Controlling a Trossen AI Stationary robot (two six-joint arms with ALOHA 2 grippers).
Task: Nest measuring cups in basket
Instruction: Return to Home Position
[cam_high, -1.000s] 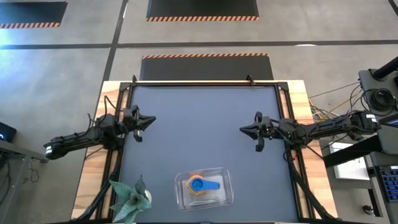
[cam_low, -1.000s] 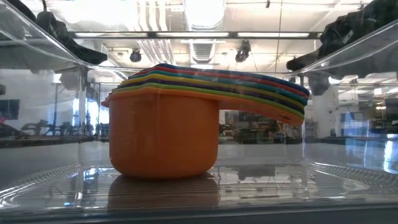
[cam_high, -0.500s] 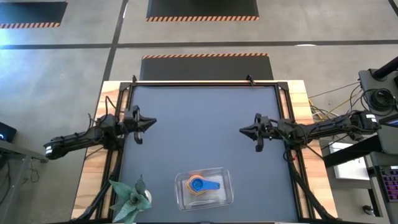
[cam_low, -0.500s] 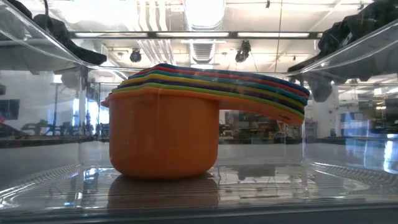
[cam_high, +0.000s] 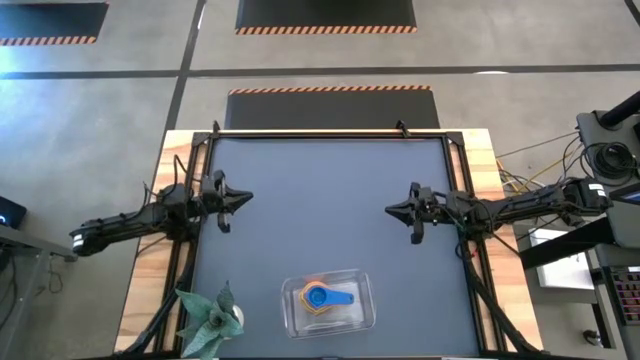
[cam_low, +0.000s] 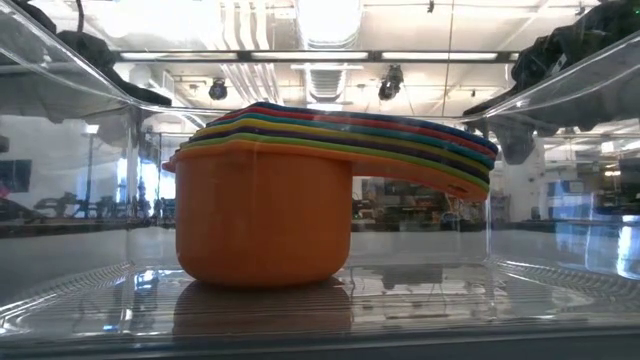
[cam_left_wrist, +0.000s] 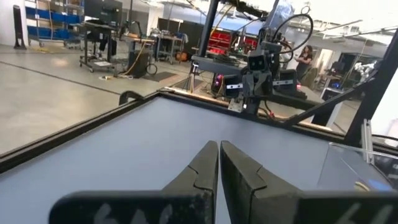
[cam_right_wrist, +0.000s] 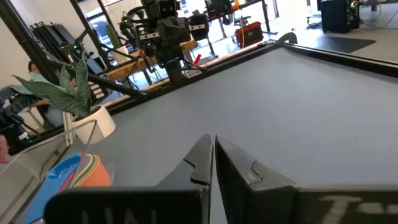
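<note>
nested measuring cups (cam_high: 323, 296) inside basket (cam_high: 362, 316)

My table (cam_high: 330, 200) is a dark grey matte sheet framed by pale wooden edges. At its near left corner stands a green-leaved toy plant in a small white pot (cam_high: 208, 318). Just beyond the far edge a black floor mat with an orange-striped border (cam_high: 330, 106) lies on the grey concrete floor (cam_high: 90, 120). A person (cam_left_wrist: 306, 56) stands far off among workshop carts.

Orange bottom cup (cam_low: 262, 220), blue top cup (cam_high: 323, 297), clear basket (cam_high: 364, 316), grey table (cam_high: 330, 200), green plant (cam_high: 205, 320)
</note>
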